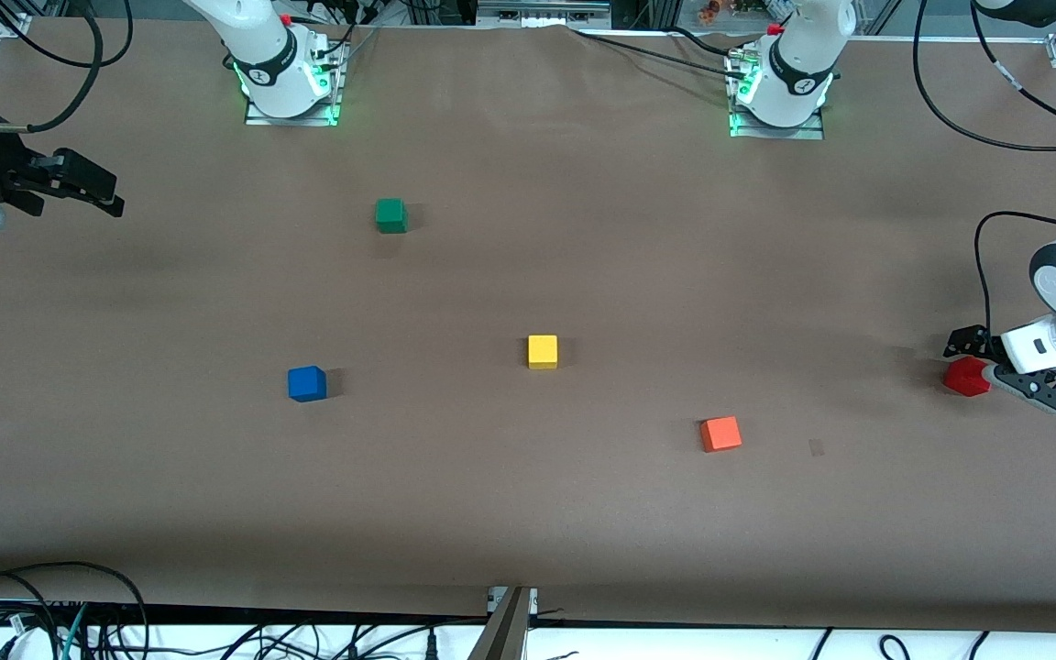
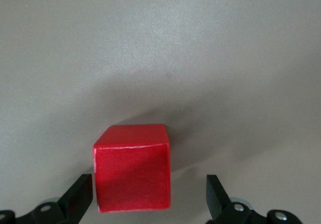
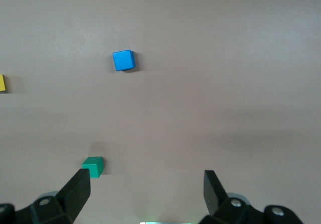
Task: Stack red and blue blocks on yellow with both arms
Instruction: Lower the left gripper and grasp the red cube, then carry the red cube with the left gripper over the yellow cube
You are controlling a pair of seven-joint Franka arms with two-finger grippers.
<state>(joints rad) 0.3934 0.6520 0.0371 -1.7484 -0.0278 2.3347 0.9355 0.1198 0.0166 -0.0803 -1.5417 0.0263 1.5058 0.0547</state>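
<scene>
The orange cube [image 1: 720, 434] lies nearest the camera edge, with the yellow cube [image 1: 543, 351] mid-table and the blue block [image 1: 306, 383] toward the right arm's end. At the left arm's end, the left gripper [image 1: 986, 365] straddles the red block [image 1: 967, 377], fingers spread, one touching. The right gripper [image 1: 79, 188] waits wide open, holding nothing, over its end.
</scene>
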